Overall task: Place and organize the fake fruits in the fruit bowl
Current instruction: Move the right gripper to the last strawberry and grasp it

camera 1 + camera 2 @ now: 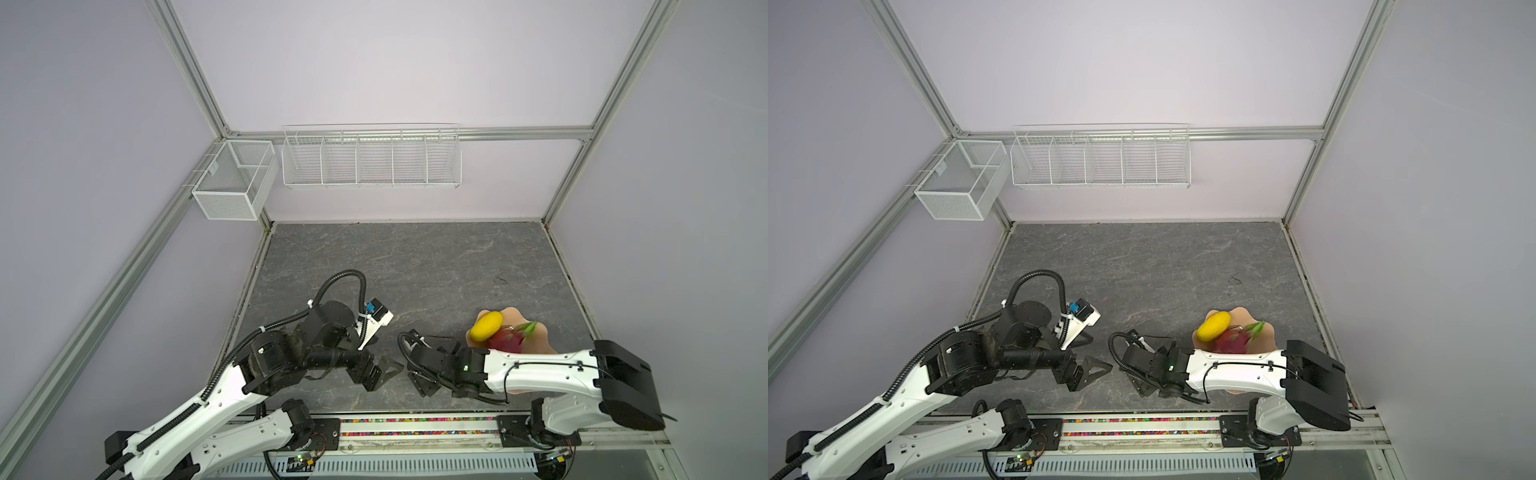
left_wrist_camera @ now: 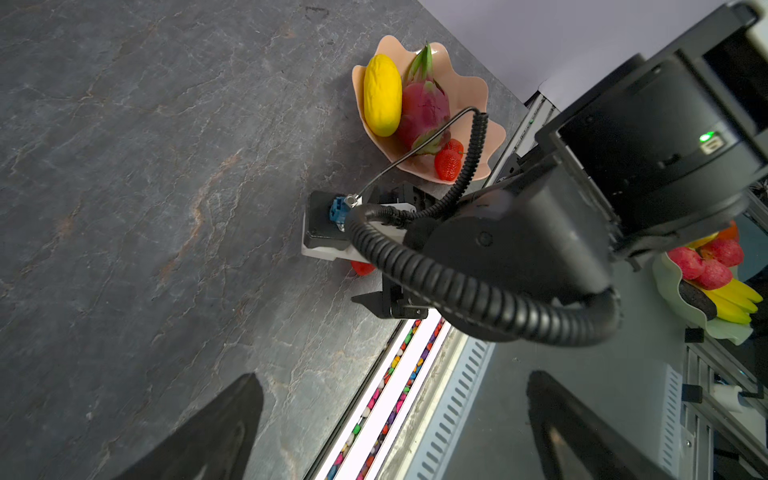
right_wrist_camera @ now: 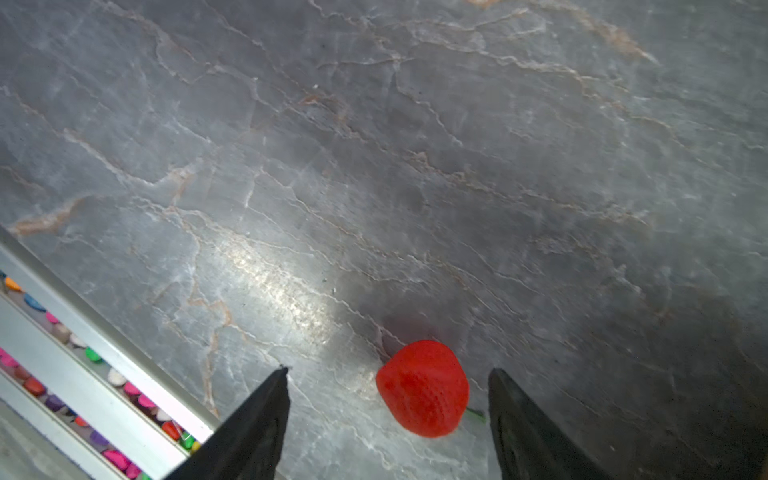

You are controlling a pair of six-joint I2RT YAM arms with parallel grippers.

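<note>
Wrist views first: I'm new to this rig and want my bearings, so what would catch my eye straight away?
The peach fruit bowl at the table's right front stands out, holding a yellow fruit beside a magenta dragon fruit, with red berries tucked next to them. Then a loose red berry lies on the grey table between the open fingers of the right claw, touching neither.

The fruit bowl [image 2: 463,85] is peach-beige. The yellow fruit [image 2: 382,94] is bright yellow with faint ridges. The dragon fruit [image 1: 503,340] is magenta; in a top view its green-tipped scales sit at its 2 o'clock end. The bowl berry [image 2: 448,164] is glossy red and dimpled. The table berry [image 3: 423,388] is the same red; its blurred stem appears green. The table [image 3: 374,166] is dark grey with pale and rust veins.
</note>
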